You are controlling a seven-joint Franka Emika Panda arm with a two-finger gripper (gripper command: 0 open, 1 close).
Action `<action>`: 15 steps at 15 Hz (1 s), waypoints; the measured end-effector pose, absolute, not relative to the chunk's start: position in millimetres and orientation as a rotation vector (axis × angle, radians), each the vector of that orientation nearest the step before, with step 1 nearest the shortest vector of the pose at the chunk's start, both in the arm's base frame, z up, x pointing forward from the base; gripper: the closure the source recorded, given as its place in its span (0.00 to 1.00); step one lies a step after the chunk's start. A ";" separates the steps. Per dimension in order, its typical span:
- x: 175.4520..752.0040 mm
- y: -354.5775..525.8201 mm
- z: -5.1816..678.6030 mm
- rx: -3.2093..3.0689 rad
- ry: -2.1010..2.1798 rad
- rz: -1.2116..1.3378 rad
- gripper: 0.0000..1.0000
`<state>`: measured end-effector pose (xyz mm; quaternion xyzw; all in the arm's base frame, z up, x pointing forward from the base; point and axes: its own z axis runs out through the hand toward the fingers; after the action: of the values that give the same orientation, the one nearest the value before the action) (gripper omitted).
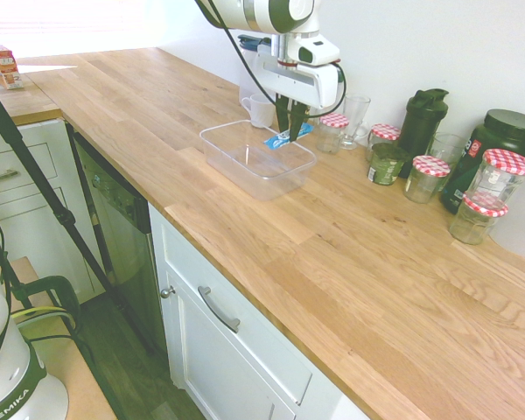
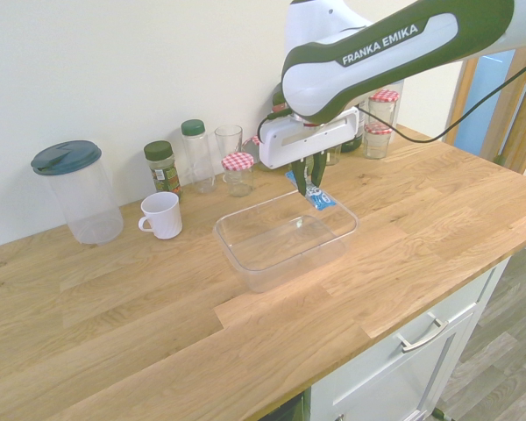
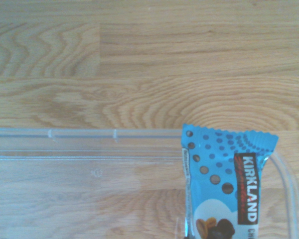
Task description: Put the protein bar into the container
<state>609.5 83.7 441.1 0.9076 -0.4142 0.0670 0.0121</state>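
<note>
Overhead, pincer (image 1: 291, 131) grips KIRKLAND protein bar (image 3: 224, 189) above container (image 2: 285, 241) corner.

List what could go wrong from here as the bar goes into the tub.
1. The bright blue wrapped protein bar, pinched in the end effector, hangs over a corner of the clear shallow rectangular plastic container. In the wrist view its tip overlaps the rim, so on release it might catch there or slide onto the wooden counter.
2. The container looks light; lowering further could nudge it.
3. The checked-lid glass jar stands close behind, within reach of a swing.
</note>
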 end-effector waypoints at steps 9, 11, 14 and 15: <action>612.6 109.9 406.3 2.805 -1.264 0.190 1.00; 611.2 114.0 402.4 2.803 -1.260 0.192 1.00; 607.3 114.3 392.0 2.801 -1.258 0.189 1.00; 606.2 114.2 389.3 2.799 -1.258 0.189 1.00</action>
<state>606.2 114.2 389.3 0.9099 -0.4090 0.0613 0.0336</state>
